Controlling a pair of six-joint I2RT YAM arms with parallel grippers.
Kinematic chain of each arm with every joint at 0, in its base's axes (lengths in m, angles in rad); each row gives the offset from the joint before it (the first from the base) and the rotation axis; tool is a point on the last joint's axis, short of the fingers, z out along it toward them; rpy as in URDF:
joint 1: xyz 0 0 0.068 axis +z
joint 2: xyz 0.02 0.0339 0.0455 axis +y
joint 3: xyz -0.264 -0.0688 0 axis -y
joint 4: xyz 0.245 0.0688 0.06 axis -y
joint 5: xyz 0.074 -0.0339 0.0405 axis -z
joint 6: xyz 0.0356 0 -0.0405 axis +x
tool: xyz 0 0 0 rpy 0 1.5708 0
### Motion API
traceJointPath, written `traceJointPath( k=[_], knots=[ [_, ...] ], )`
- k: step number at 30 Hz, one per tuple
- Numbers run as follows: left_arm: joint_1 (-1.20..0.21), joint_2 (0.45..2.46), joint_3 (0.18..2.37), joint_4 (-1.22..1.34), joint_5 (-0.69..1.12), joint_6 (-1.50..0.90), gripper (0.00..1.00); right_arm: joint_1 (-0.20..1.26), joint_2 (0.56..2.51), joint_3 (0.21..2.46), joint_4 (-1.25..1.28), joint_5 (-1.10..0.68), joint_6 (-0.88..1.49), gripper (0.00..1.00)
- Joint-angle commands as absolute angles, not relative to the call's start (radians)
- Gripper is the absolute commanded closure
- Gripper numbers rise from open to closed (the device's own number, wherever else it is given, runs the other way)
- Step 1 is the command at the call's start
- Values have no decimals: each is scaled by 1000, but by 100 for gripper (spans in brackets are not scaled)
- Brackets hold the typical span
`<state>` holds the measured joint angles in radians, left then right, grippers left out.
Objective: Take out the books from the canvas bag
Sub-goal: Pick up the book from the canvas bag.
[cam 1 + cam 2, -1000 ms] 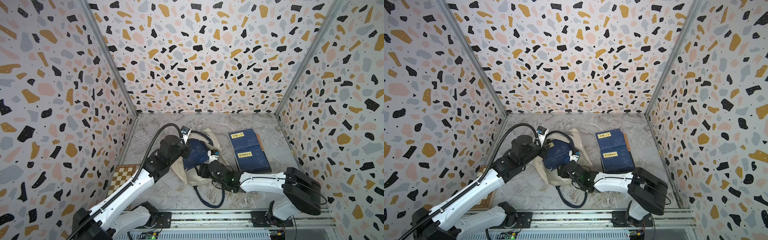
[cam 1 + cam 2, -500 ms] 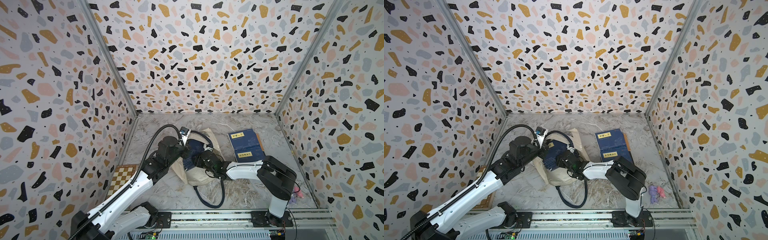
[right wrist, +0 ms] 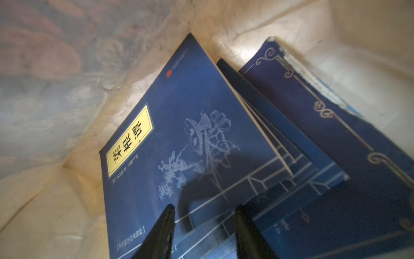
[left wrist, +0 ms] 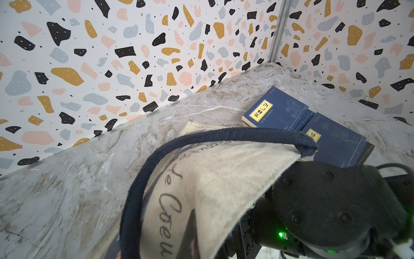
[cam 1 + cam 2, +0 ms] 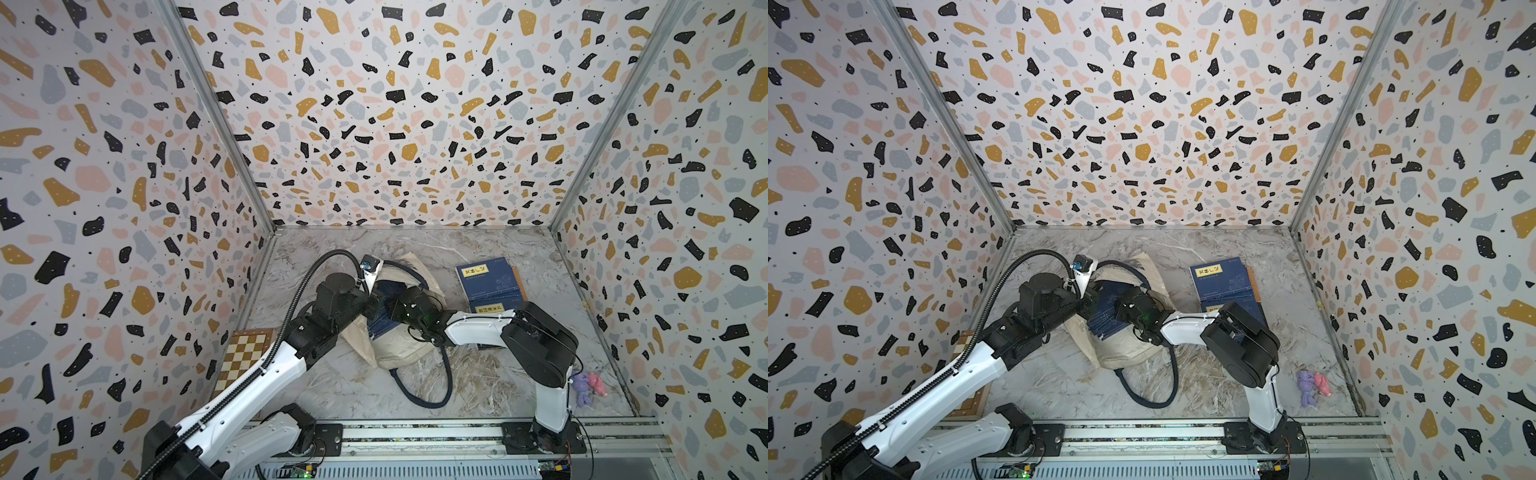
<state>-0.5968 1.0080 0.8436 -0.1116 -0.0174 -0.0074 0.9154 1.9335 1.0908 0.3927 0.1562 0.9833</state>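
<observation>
The cream canvas bag (image 5: 399, 349) lies on its side mid-table, its mouth held up by my left gripper (image 5: 375, 300). That gripper's jaws are hidden under the cloth (image 4: 224, 175), beside the navy handle (image 4: 201, 136). My right gripper (image 3: 205, 215) is inside the bag, open. Its two black fingers (image 3: 165, 224) stand apart over a navy book with a yellow label (image 3: 179, 134). Two more navy books (image 3: 336, 145) lean beside it. Two books (image 5: 486, 278) lie on the table to the right of the bag, also seen in the left wrist view (image 4: 275, 109).
A brown-and-cream chessboard box (image 5: 245, 353) leans at the left wall. A small purple and pink plush toy (image 5: 588, 386) lies at the front right. The bag's navy strap (image 5: 432, 395) loops on the table in front. My right arm's elbow (image 5: 536, 345) stands over the nearer book.
My right gripper has pushed left and deeper into the bag's mouth, its fingers drawing closer together. Its elbow swung back, uncovering the plush toy. The left arm has stayed put.
</observation>
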Motion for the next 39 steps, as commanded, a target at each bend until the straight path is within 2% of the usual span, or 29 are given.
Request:
traceJointPath(
  k=[1, 6, 14, 22, 29, 39],
  knots=[
    [-598, 979, 852, 15, 30, 1, 100, 908, 1911, 1134, 450, 147, 928, 57],
    [-600, 974, 847, 21, 44, 5, 100, 885, 1938, 1172, 522, 38, 903, 59],
    [-600, 972, 846, 25, 51, 8, 100, 884, 1913, 1169, 668, -35, 873, 60],
    [-600, 967, 844, 25, 48, 17, 100, 878, 1982, 1228, 572, -51, 996, 61],
    [-600, 973, 846, 8, 21, 24, 100, 877, 1976, 1185, 561, -24, 1031, 79],
    [-598, 1029, 871, -63, -151, 18, 100, 877, 1797, 1023, 639, 31, 918, 99]
  ],
)
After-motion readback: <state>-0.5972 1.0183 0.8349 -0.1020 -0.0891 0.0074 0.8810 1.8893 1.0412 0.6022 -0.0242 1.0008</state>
